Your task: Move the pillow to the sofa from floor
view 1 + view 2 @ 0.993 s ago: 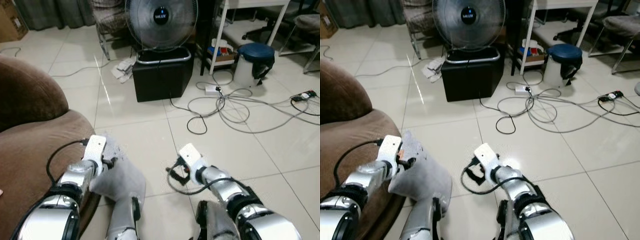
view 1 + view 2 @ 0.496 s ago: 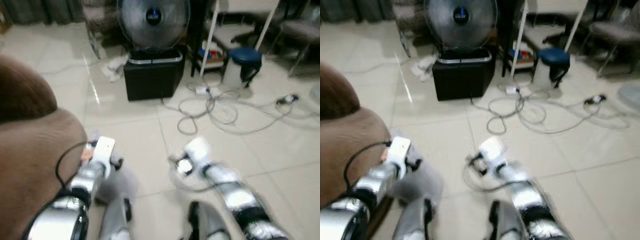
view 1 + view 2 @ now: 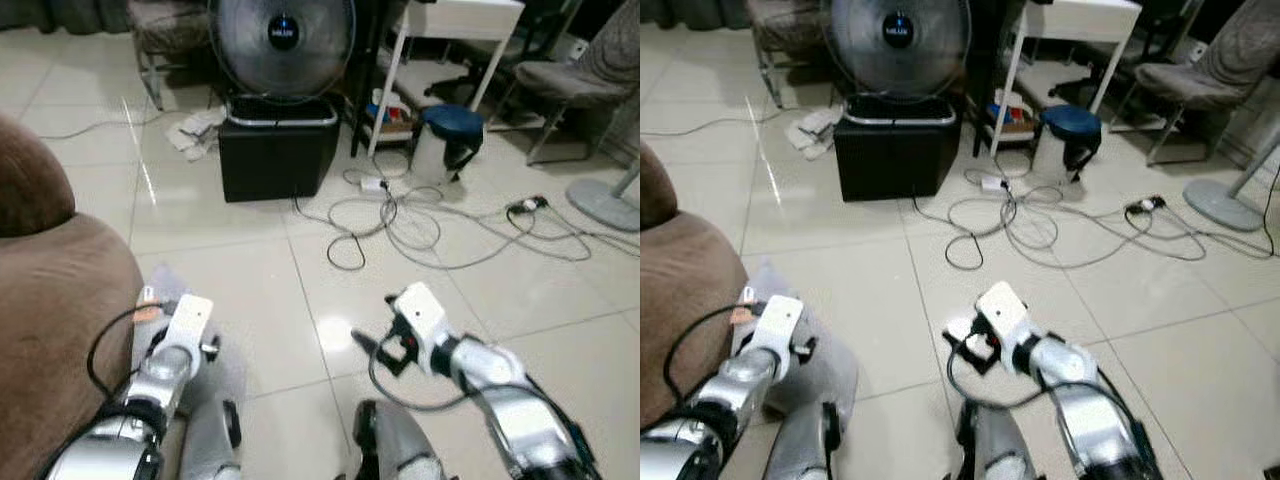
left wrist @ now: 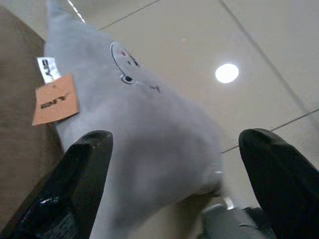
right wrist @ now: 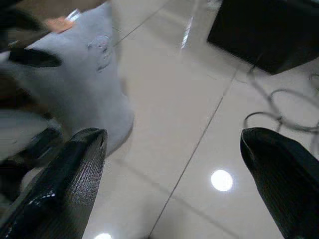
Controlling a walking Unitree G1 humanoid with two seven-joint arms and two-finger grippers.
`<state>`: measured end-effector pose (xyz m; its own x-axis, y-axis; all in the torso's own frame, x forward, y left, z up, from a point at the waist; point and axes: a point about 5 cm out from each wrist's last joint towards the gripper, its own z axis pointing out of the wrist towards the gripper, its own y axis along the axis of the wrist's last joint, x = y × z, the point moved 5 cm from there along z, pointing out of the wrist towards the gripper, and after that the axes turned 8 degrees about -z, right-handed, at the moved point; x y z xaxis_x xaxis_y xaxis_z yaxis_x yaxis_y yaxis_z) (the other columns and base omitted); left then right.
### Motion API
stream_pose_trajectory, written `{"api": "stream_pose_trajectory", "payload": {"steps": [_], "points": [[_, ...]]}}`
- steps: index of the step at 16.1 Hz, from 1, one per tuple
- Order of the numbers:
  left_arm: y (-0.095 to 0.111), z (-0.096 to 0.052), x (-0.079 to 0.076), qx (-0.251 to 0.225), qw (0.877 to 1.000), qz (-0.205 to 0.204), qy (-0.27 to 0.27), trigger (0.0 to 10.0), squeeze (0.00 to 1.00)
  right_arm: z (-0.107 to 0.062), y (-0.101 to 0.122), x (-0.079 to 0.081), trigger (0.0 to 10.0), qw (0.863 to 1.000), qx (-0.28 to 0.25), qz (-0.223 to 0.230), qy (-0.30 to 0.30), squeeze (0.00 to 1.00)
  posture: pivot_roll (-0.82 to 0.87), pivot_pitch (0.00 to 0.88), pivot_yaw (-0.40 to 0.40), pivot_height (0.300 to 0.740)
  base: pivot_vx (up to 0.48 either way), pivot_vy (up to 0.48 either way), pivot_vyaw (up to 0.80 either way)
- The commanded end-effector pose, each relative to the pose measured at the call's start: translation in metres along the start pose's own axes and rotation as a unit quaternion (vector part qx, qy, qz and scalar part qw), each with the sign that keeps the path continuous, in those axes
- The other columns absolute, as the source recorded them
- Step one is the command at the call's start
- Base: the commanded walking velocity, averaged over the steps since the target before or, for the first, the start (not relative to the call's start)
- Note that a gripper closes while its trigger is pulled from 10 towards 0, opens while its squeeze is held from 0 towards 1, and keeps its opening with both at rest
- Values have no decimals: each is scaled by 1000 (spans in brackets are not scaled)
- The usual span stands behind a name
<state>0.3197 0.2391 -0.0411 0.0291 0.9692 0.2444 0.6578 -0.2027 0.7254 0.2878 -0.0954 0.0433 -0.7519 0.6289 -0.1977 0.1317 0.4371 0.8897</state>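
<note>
A grey plush pillow [image 4: 144,134] with a small stitched face and an orange tag [image 4: 56,99] lies on the tiled floor against the brown sofa [image 3: 60,300]. It also shows as the grey pillow [image 3: 228,352] beside my left arm [image 3: 170,360]. My left gripper [image 4: 174,139] hangs open just above the pillow, one finger on each side of it, not closed on it. My right gripper [image 5: 172,139] is open over bare tiles, with the pillow [image 5: 84,84] off to one side of it.
A black box [image 3: 275,150] carrying a round fan [image 3: 280,35] stands ahead. Loose cables [image 3: 400,220] sprawl over the floor to the right, by a white bin with a blue lid [image 3: 445,140], a white table leg [image 3: 385,80], a chair [image 3: 570,85] and a stand base [image 3: 605,205].
The head view has swung right and tilted. My right arm has moved out to the right, away from the pillow. My left arm stays at the pillow by the sofa.
</note>
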Motion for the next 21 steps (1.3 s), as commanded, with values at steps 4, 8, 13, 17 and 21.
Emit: {"api": "stream_pose_trajectory", "payload": {"steps": [4,8,13,17,21], "points": [[-7,-3,28,13,996,62,67,10000,0,1,3,31,10000,995,18,-18,95,0,-62,41,-128,586,0,0,0],[-25,-5,25,34,999,12,41,10000,0,12,2,44,10000,992,26,-24,122,0,-77,53,-134,586,0,0,0],[-32,-7,33,51,997,18,64,8392,0,2,5,44,10000,988,31,-33,148,0,-109,29,-163,586,0,0,0],[-36,-7,33,60,996,14,63,0,0,2,6,43,10000,986,31,-40,160,0,-111,20,-174,586,0,0,0],[-43,-8,31,68,996,24,56,0,0,4,9,44,10000,984,26,-44,169,0,-103,19,-173,586,0,0,0]]}}
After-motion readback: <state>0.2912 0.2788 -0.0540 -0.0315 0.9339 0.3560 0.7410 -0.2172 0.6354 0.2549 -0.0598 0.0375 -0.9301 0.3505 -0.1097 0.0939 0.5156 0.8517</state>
